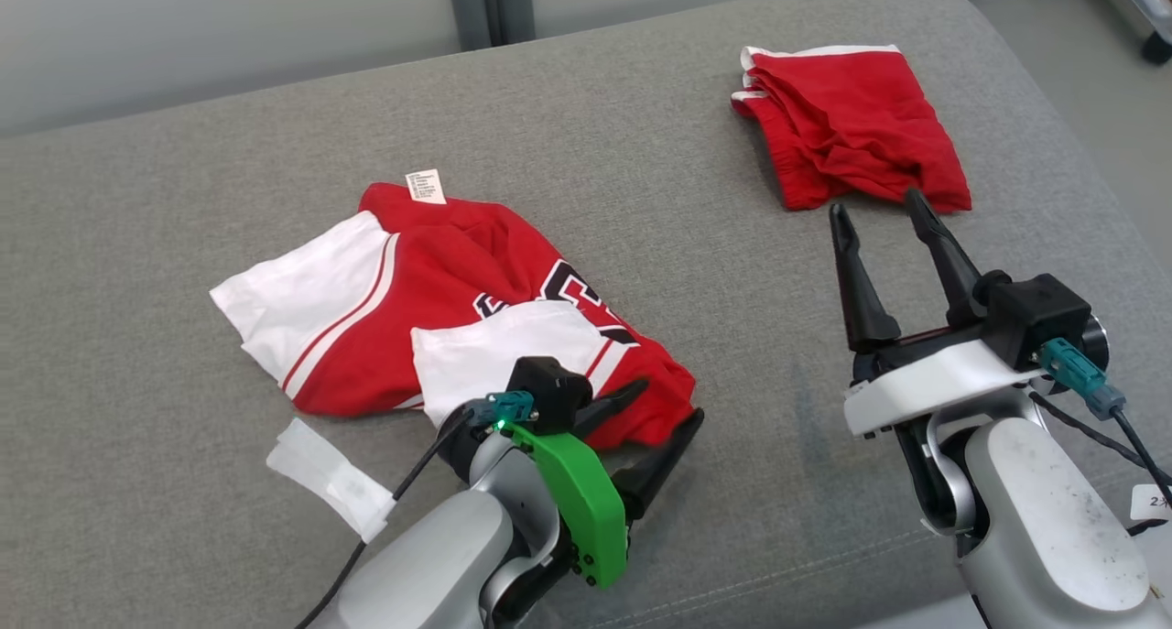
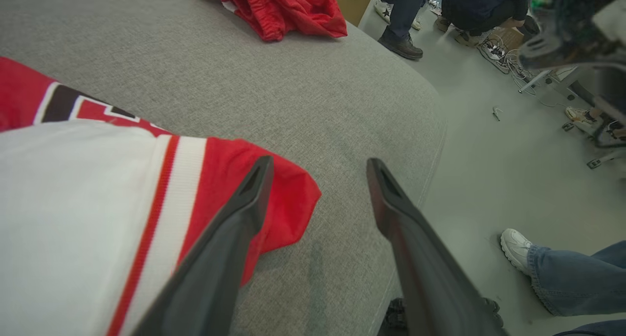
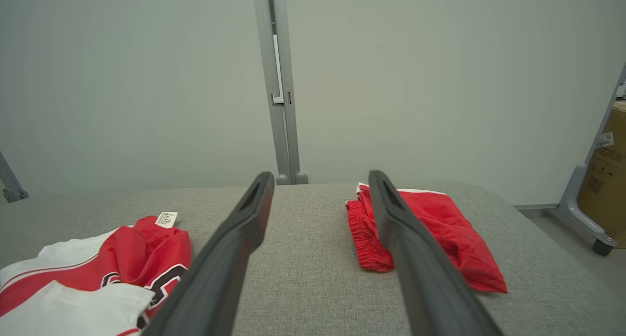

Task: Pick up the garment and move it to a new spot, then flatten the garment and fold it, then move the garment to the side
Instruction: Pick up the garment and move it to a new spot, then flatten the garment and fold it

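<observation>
A wide grey cushion (image 1: 641, 153) carries everything. On its left half lies the shirt (image 1: 439, 290), red with white sleeves and dark letters, crumpled and not flat, one white sleeve folded over its front. Near the far right corner, well apart from the shirt, lie red shorts (image 1: 851, 125) with a white band, loosely folded. The right gripper (image 1: 876, 202) hangs just before the shorts with its two dark fingers spread wide, and it holds nothing. The left gripper (image 1: 669, 401) is low at the near right corner of the shirt, also spread wide with nothing between the fingers; in the left wrist view one finger (image 2: 244, 204) stands over the red hem and the other over bare cushion. A white strip (image 1: 330, 478) is stuck on the left arm's cable near the shirt's front edge. A small label (image 1: 426, 187) sticks out at the shirt's far edge.
</observation>
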Tool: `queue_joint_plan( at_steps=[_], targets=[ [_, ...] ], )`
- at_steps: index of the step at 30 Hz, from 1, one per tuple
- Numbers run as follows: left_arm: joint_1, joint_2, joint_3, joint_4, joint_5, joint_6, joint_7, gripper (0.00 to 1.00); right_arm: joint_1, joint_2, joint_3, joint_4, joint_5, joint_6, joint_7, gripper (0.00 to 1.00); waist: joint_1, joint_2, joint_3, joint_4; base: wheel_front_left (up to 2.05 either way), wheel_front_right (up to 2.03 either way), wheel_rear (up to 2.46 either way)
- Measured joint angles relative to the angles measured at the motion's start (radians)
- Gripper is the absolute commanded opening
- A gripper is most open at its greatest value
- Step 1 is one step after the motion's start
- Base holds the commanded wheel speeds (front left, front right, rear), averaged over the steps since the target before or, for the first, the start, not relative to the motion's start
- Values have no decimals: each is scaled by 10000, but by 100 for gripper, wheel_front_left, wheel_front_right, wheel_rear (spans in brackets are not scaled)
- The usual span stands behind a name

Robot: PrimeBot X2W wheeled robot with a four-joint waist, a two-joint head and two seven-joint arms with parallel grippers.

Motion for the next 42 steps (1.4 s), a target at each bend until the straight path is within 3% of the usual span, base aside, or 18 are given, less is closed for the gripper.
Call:
queue_joint_plan(
  at_steps=[6,13,17,39,40,41,42],
  targets=[
    [-70,-13,702,-12,-54,38,-671,100,180,-59,-244,146,12,-25,-35,100,0,0,-215,523,0,0,0],
    [-11,71,1453,855,-288,497,-805,100,471,-48,-198,276,102,-31,-88,100,0,0,-600,1128,0,0,0],
    [90,397,1941,1269,-424,832,-892,100,472,48,138,257,102,40,-88,100,0,0,-822,1273,0,0,0],
    [-29,554,2514,2675,-1018,1151,-627,100,410,-61,-23,56,88,65,-79,100,0,0,-126,277,0,0,0],
    [-53,552,2479,2692,-1018,1110,-596,98,410,-59,-21,56,88,65,-79,100,0,0,-109,272,0,0,0],
    [-78,546,2445,2696,-1018,1062,-596,84,409,-56,-21,56,88,65,-79,100,0,0,-99,273,0,0,0],
    [-104,529,2397,2698,-1018,1049,-583,36,407,-52,-19,56,88,65,-79,100,0,0,-94,279,0,0,0]
  ],
)
